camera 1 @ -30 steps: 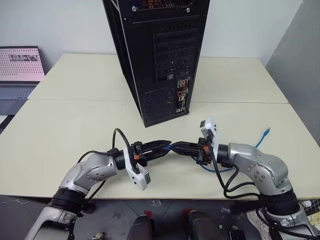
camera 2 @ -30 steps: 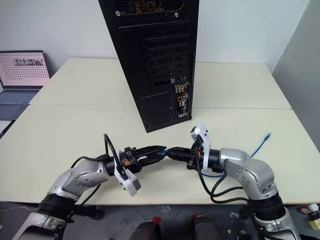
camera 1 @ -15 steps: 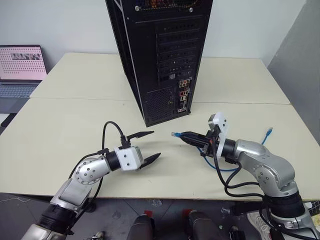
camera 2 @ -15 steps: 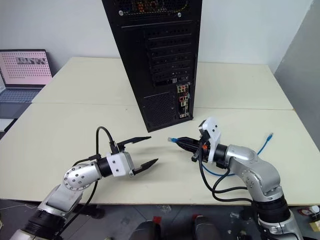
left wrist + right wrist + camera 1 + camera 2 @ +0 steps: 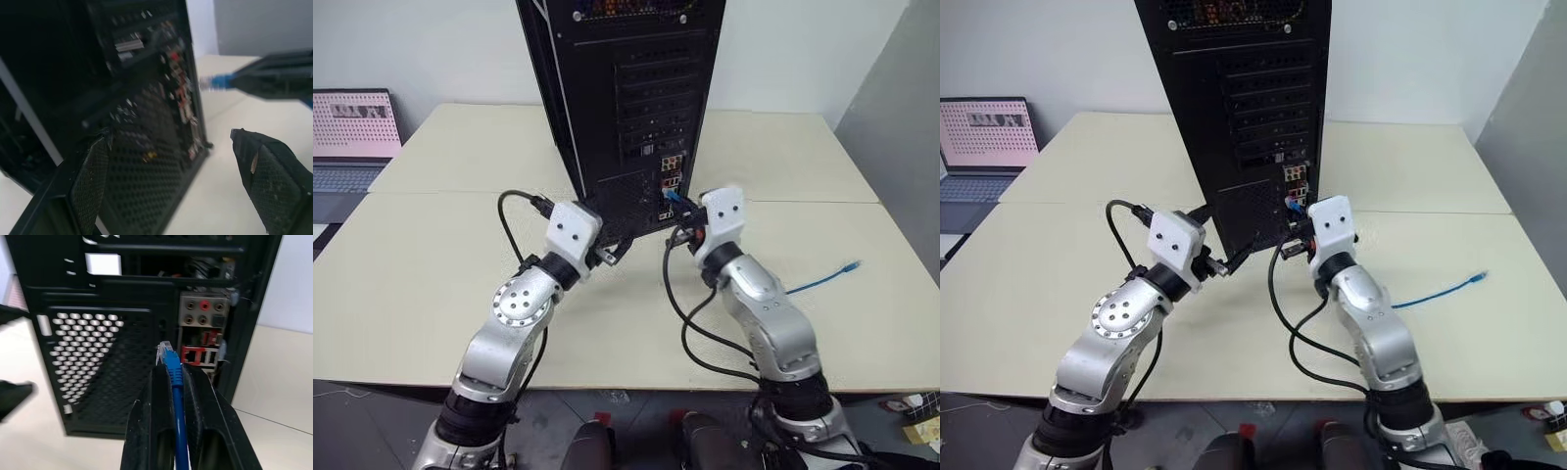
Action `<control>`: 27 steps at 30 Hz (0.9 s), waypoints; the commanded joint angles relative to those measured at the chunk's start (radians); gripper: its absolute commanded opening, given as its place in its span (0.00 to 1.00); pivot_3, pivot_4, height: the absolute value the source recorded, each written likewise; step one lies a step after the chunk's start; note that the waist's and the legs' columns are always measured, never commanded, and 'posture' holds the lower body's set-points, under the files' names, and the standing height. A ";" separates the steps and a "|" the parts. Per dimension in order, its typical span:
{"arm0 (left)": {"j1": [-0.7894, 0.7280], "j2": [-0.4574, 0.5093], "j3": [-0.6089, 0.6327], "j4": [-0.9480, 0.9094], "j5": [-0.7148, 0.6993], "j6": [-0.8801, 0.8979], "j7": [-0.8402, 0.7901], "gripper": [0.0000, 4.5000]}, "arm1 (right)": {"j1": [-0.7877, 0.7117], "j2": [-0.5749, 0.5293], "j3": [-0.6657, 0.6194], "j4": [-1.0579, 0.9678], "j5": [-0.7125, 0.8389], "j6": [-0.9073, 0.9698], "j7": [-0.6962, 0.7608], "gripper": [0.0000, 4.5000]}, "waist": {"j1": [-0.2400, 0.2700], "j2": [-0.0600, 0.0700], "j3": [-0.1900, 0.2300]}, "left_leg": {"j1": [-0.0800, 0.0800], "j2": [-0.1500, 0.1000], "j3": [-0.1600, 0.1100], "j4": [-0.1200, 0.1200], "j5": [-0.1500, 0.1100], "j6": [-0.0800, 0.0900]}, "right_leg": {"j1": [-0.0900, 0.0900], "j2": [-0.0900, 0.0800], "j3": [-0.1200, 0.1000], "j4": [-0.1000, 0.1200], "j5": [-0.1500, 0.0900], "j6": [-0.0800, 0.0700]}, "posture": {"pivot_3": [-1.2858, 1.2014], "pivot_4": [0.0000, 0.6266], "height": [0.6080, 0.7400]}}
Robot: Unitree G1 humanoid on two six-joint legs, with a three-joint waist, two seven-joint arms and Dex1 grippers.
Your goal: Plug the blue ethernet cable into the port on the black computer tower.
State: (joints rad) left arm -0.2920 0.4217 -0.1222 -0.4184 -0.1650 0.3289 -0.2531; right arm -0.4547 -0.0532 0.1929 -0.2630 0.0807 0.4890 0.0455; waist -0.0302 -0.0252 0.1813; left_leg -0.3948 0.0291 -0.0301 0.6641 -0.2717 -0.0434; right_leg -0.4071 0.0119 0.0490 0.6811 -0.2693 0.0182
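Observation:
The black computer tower (image 5: 636, 98) stands upright on the table with its perforated rear panel facing me. My right gripper (image 5: 172, 369) is shut on the blue ethernet cable (image 5: 174, 382) just behind its plug (image 5: 164, 351). It holds the plug level, a short way in front of the panel. A small squarish port (image 5: 191, 355) sits just beside the plug tip, under the round coloured jacks. The rest of the cable (image 5: 818, 279) trails over the table to the right. My left gripper (image 5: 1226, 238) is open and empty beside the tower's lower rear corner, left of the right gripper.
A laptop (image 5: 352, 137) with a pink screen sits at the far left edge. The cream table (image 5: 431, 255) has a seam running across it. A grey wall (image 5: 901, 127) closes off the right side. Black wires (image 5: 680, 313) loop from both wrists.
Both arms rose and swung forward from the table's front to the tower's rear. The left gripper opened and let go of the cable. The right gripper carried the plug up to the panel.

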 commanded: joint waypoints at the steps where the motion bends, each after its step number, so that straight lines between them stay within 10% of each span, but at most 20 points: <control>1: -0.007 -0.014 0.020 -0.020 0.034 -0.002 0.005 0.90 | -0.047 0.035 -0.040 0.043 -0.034 -0.048 -0.050 0.00 | 0.000 0.000 0.000 | 0.000 0.000 0.000 0.000 0.000 0.000 | 0.000 -0.001 0.000 0.000 0.000 0.000 | 0.52 0.24 1.00; 27: 0.005 -0.039 0.060 -0.020 0.057 0.012 -0.044 0.90 | -0.118 0.109 -0.057 0.179 -0.041 -0.064 -0.041 0.00 | -0.001 0.000 0.000 | 0.000 0.000 0.000 0.000 0.000 0.000 | 0.000 -0.001 -0.001 0.000 0.000 0.000 | 0.52 0.24 1.00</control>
State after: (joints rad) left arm -0.2869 0.3873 -0.0861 -0.4175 -0.1113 0.3450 -0.2957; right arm -0.5412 0.0462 0.1407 -0.0698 0.0485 0.4533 0.0003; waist -0.0315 -0.0251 0.1814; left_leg -0.3951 0.0291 -0.0303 0.6639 -0.2717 -0.0433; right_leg -0.4072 0.0107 0.0483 0.6812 -0.2693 0.0182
